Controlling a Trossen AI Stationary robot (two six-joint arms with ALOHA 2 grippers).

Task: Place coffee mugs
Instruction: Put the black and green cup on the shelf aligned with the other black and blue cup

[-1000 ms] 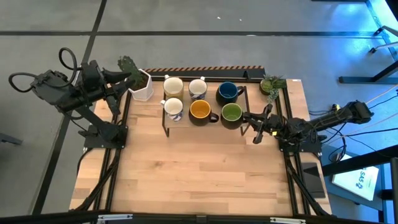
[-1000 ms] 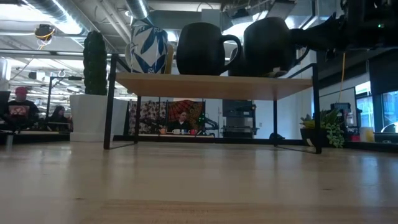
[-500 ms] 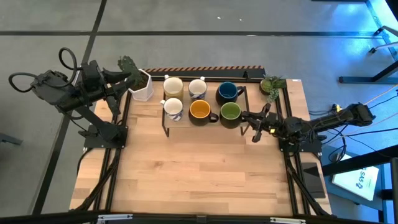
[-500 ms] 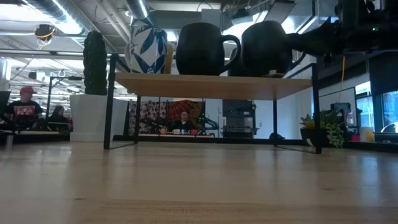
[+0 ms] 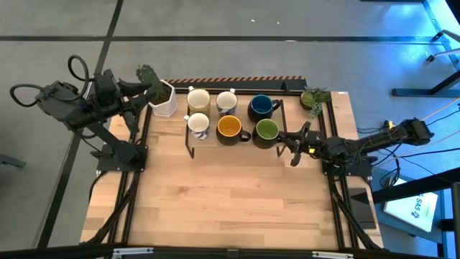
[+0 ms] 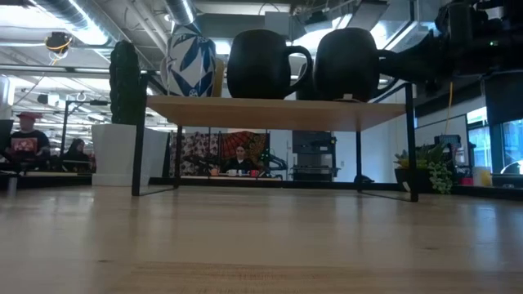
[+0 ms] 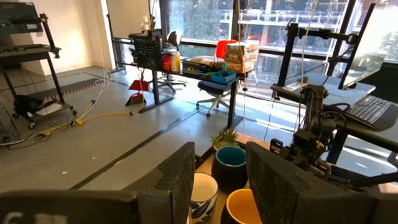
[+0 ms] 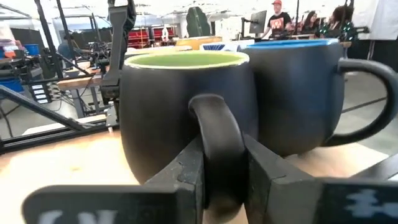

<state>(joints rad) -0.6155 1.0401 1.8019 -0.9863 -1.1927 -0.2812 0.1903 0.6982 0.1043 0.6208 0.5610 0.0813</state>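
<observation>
All six coffee mugs (image 5: 227, 115) sit on the rack (image 5: 192, 147), task near done; right gripper (image 5: 282, 134) pinches the green-lined mug (image 8: 186, 112) by its handle; left gripper (image 7: 217, 180) waits half-open, empty

No legible text, label, brand, number or sign is found in any view except the blue print on a white sheet (image 5: 422, 206) on the floor to the right of the table (image 5: 230, 194), which reads 'SAS'
</observation>
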